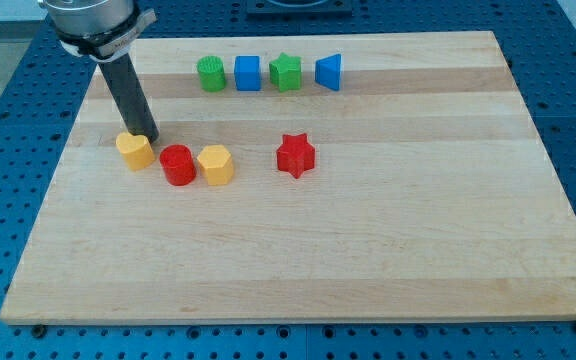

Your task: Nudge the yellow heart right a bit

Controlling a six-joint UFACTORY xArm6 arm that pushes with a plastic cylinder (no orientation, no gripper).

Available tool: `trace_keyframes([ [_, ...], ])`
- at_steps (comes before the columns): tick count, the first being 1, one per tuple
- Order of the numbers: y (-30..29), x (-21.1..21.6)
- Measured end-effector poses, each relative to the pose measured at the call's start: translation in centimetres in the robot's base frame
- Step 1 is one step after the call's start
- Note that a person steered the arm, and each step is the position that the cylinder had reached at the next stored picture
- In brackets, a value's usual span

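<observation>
Just below-left of my tip (151, 136): yellow heart (134, 150), touching; red cylinder (177, 165) below-right. End effector: bare rod, no jaws.

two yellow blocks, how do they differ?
The yellow heart sits leftmost in the lower row, with my tip at its upper-right edge. The yellow hexagon-like block sits right of the red cylinder, away from my tip. The hexagon looks slightly more orange. Both flank the cylinder.
</observation>
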State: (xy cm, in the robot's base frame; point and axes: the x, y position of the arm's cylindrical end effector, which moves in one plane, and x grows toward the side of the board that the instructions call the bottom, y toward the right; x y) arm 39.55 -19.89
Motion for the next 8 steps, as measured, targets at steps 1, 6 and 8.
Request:
trace_keyframes([
  [1,0.0,0.5],
  [6,-4.1,-0.6],
  [8,-4.8,0.6],
])
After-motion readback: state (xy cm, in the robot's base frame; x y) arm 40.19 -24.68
